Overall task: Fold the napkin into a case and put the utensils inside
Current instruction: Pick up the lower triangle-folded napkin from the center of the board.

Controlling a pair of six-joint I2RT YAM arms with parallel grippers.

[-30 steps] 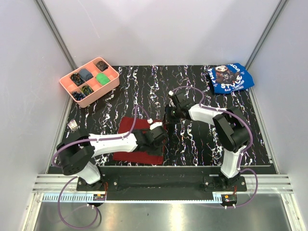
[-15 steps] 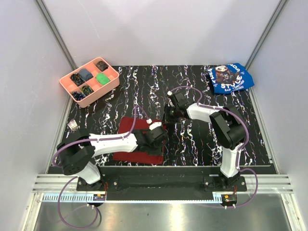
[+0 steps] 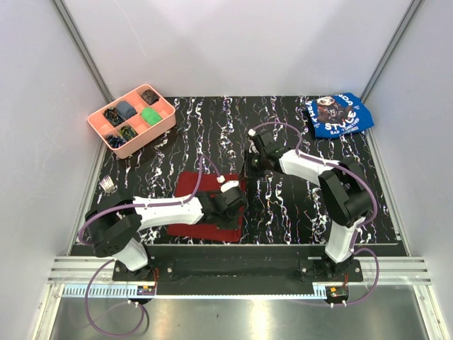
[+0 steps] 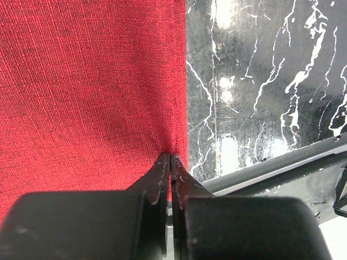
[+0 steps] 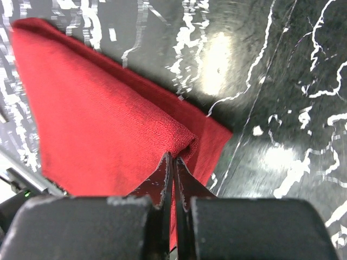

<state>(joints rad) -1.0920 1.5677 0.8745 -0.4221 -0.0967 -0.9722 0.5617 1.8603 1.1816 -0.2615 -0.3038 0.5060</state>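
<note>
The dark red napkin lies on the black marbled table, left of centre, and my left arm reaches across it. My left gripper is at its near right edge. In the left wrist view the left gripper is shut on the napkin's hemmed right edge. My right gripper is at the far right corner. The right wrist view shows the right gripper shut on a raised fold of the napkin. Silver utensils lie at the table's left edge.
A pink compartment tray with small items stands at the back left. A blue printed cloth lies at the back right. The table's near edge rail runs close to my left gripper.
Both grippers have closed onto the napkin. The right gripper has drawn slightly away from me, lifting the corner into a fold. The left arm has barely shifted.
</note>
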